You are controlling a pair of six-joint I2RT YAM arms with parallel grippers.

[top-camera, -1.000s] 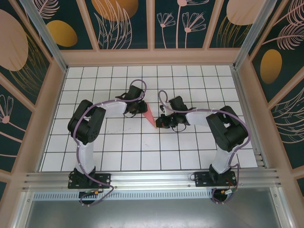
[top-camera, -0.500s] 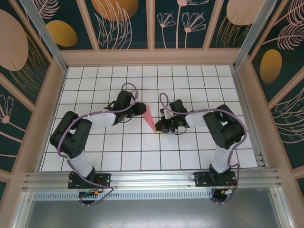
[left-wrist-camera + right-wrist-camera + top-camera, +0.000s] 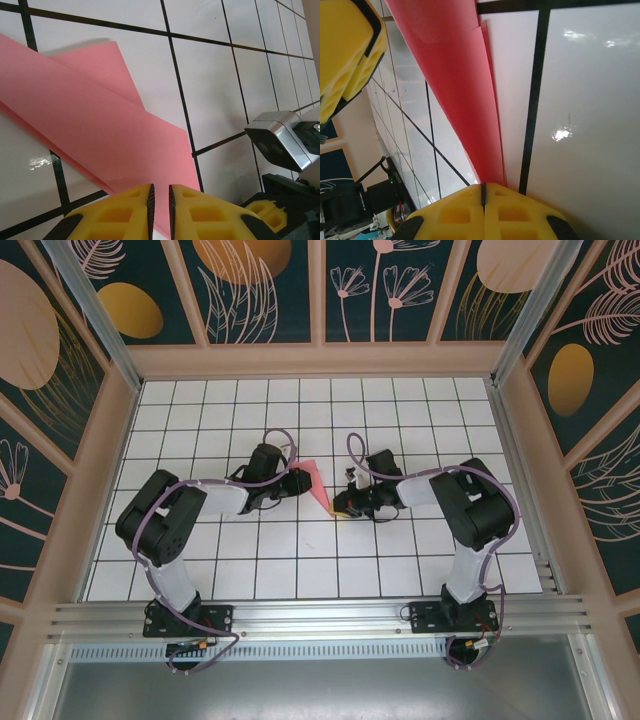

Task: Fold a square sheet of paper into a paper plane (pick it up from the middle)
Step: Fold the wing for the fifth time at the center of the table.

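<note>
The square sheet of paper is folded into a slim, pointed salmon-pink paper plane (image 3: 316, 483) lying on the white grid table (image 3: 260, 560) between the two arms. My right gripper (image 3: 340, 508) is shut on its narrow tip. In the right wrist view the paper plane (image 3: 455, 85) runs straight into my closed right gripper (image 3: 482, 187). My left gripper (image 3: 298, 480) is at the wide end. In the left wrist view my left gripper (image 3: 160, 192) hovers over the paper plane (image 3: 100, 125) with a slim gap between its pads. One flap of the paper lifts slightly.
The right arm's wrist camera housing (image 3: 280, 142) sits close to the left fingers. The left gripper's yellow fingers (image 3: 345, 50) show beside the paper's wide end. Wooden walls (image 3: 320, 360) ring the table and an aluminium rail (image 3: 320, 615) runs along the near edge.
The left arm has swung its elbow out and its gripper has risen and drawn back a little from the paper's wide end, its jaws narrowing. The right gripper has stayed shut on the tip.
</note>
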